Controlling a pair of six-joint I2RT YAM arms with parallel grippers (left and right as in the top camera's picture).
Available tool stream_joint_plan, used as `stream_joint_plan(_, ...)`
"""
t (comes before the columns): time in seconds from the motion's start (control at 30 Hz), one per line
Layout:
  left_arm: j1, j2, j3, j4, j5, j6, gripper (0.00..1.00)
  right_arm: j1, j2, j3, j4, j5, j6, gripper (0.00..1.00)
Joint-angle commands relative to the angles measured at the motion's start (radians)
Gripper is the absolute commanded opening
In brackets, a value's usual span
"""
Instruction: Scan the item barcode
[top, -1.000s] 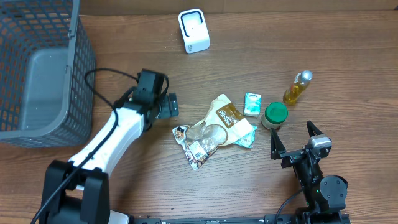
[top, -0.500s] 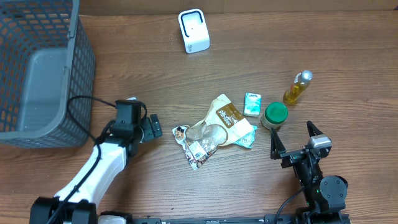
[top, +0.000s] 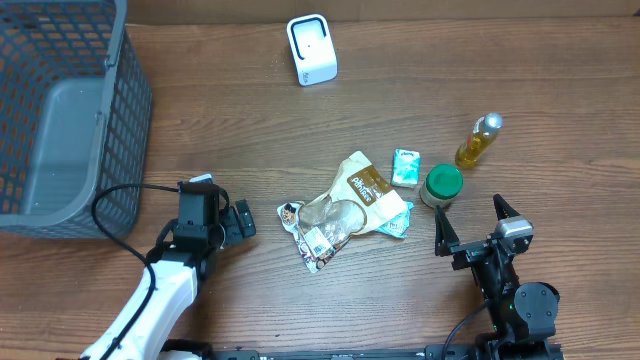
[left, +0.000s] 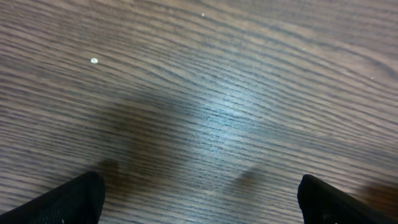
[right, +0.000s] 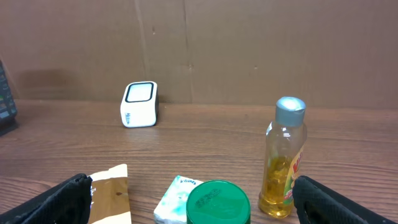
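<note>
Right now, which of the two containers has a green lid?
The short round jar, next to the teal packet. The other one, the tall bottle of yellow liquid, has a silver cap.

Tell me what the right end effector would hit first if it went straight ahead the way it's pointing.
Most likely the green-lidded jar, nearly centred ahead of the open right end effector; the yellow bottle stands off to its right. Depth is hard to judge.

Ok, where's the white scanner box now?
Overhead, the white scanner box stands alone at the table's far edge, beyond the snack bag and right of the grey basket.
</note>
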Motion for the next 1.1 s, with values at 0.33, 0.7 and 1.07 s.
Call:
stream_joint_plan(0.33,0.007,-0.143,-0.226,0.311,-0.010,0.057,1.00,-0.002,-0.011,-0.011,0.004,0.001,-0.004,1.00)
stream_joint_plan(0.7,0.007,-0.298,-0.451,0.613,-0.005,0.127,0.99,-0.002,-0.011,-0.011,0.004,0.001,-0.004,1.00)
stream_joint_plan(1.07,0.007,-0.392,-0.452,0.521,-0.006,0.135,1.00,-0.002,-0.011,-0.011,0.004,0.001,-0.004,1.00)
